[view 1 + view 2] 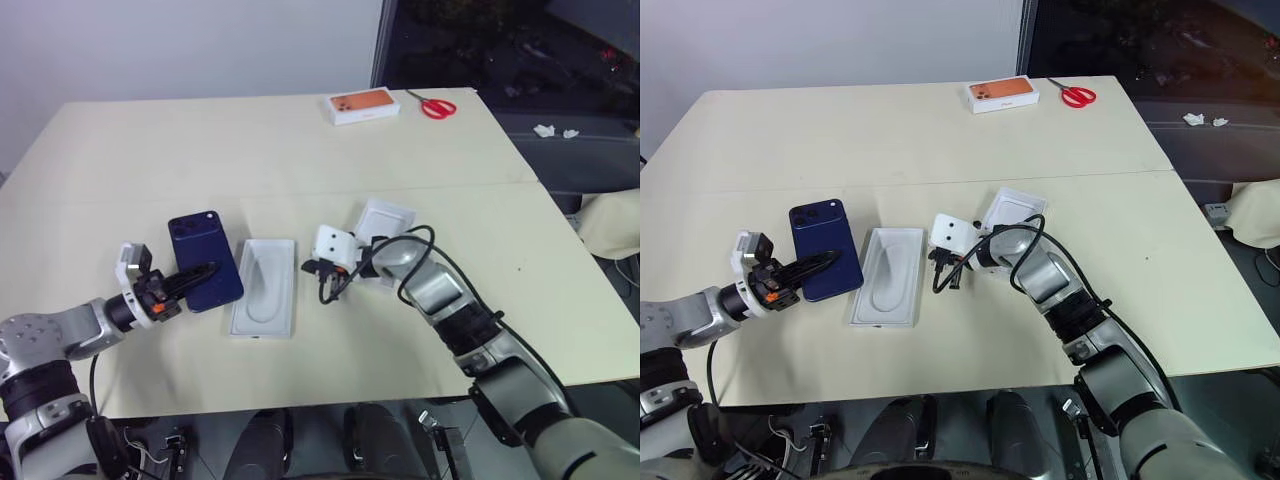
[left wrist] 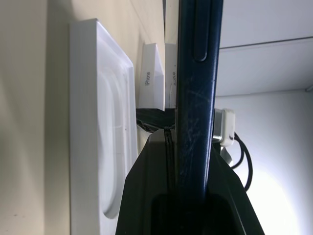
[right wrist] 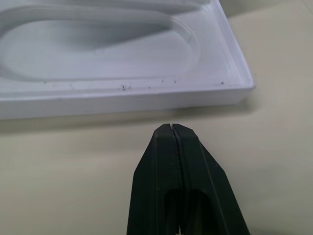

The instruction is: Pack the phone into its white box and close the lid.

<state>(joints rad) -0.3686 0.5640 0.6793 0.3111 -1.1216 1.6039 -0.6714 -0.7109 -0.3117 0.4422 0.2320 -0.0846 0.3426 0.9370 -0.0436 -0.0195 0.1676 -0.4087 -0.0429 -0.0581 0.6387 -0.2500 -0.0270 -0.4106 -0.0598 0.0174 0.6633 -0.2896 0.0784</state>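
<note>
Your pale cream worktop (image 1: 300,150) sits against a plain light wall, with an orange-topped white box (image 1: 364,106) and red-handled scissors (image 1: 436,106) well off at the far edge. Your left tool (image 1: 203,272) is clamped on the slim dark navy-blue smartphone (image 1: 205,260), gripping it by its near edge so the glossy back with the camera cluster faces up and the far end juts out unsupported. Just to its right lies a shallow white tray with an oval recess (image 1: 265,286), which is the open box base. Your right tool (image 1: 322,292) hangs fully closed and empty just above the worktop beside that tray's right wall, and a small white box piece (image 1: 385,222) sits partly hidden behind that arm. The risks as I judge them: the edge grip is narrow, so a quick swing could let the phone pivot or slip; you could drop it into the wrong tray; and the right arm's looped cable could snag and drag the box piece.
</note>
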